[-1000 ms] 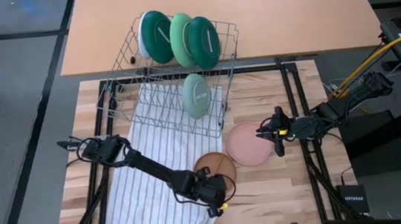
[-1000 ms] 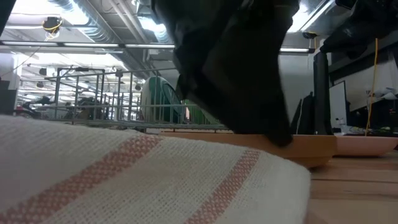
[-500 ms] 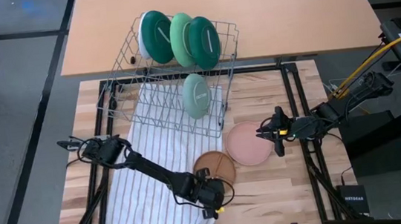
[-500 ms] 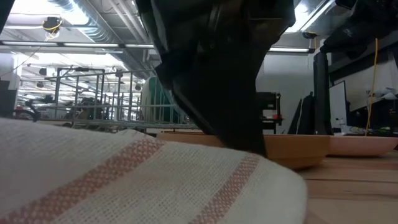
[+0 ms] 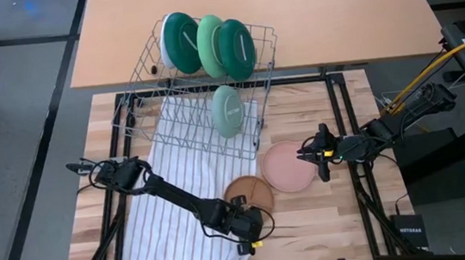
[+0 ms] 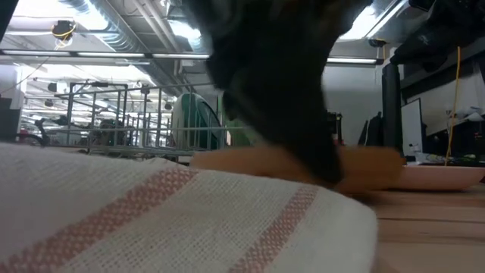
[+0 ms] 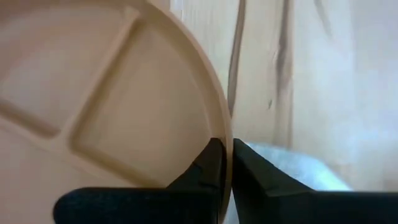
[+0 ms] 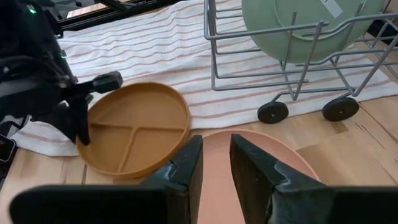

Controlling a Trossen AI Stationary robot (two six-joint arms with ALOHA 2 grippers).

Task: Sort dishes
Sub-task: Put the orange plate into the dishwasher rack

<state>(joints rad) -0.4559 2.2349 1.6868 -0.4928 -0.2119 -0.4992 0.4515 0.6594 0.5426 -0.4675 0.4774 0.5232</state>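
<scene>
In the low view the left claw (image 6: 303, 114) is a dark blur hiding the middle of the brown divided plate (image 6: 364, 163). Its wrist view shows it clenched on that plate's rim at the table's near edge. The right claw (image 5: 319, 157) hangs released over the pink plate (image 5: 284, 166).

The grey wire rack (image 5: 203, 94) serves as landmark: four round green plastic plates (image 5: 211, 46) stand inside it, the white striped cloth (image 5: 168, 215) lies beneath, and the round brown divided plastic plate (image 5: 252, 193) and round pink plastic plate (image 5: 286, 166) lie just in front, side by side.
</scene>
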